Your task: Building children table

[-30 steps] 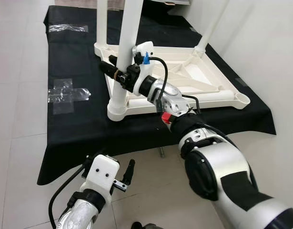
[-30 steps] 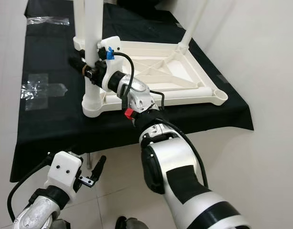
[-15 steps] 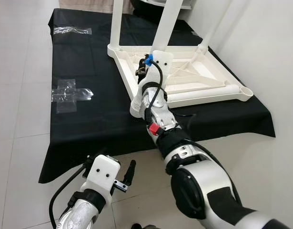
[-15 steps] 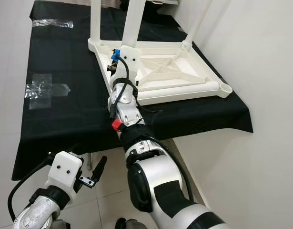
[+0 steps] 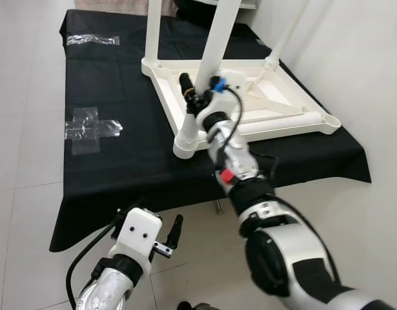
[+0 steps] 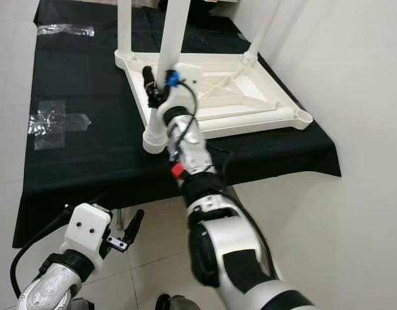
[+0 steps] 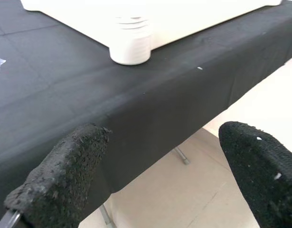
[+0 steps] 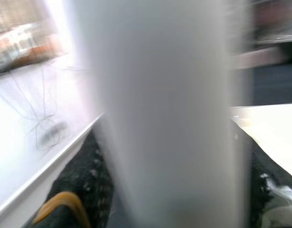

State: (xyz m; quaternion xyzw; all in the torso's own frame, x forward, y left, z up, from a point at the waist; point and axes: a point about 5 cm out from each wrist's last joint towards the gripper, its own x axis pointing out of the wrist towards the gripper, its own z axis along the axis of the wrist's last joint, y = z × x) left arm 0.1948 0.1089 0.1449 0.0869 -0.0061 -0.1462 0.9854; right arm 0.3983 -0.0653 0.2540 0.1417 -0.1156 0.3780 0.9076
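Note:
The white children's table (image 5: 275,97) lies upside down on a black cloth. Three white legs stand up from its corners. The near-left leg (image 5: 208,64) sits in its corner socket (image 5: 187,143). My right gripper (image 5: 197,93) is shut on this leg a little above the socket; in the right wrist view the blurred leg (image 8: 164,114) fills the space between the black fingers (image 8: 91,175). The near-right corner socket (image 5: 329,121) holds no leg. My left gripper (image 5: 150,218) hangs level with the platform's top in front of the cloth, open and holding nothing, its fingers (image 7: 65,166) wide apart.
The black cloth (image 5: 121,161) covers a low platform and its front edge hangs part way down to the tiled floor (image 5: 30,213). A clear tape cross (image 5: 91,126) and a tape strip (image 5: 91,40) are stuck on the cloth at left. A white wall (image 5: 366,77) stands close at right.
The table's near-left corner has slid to the right on the cloth with the leg in my right gripper. My right wrist and forearm have swung round the leg. The left arm has stayed put.

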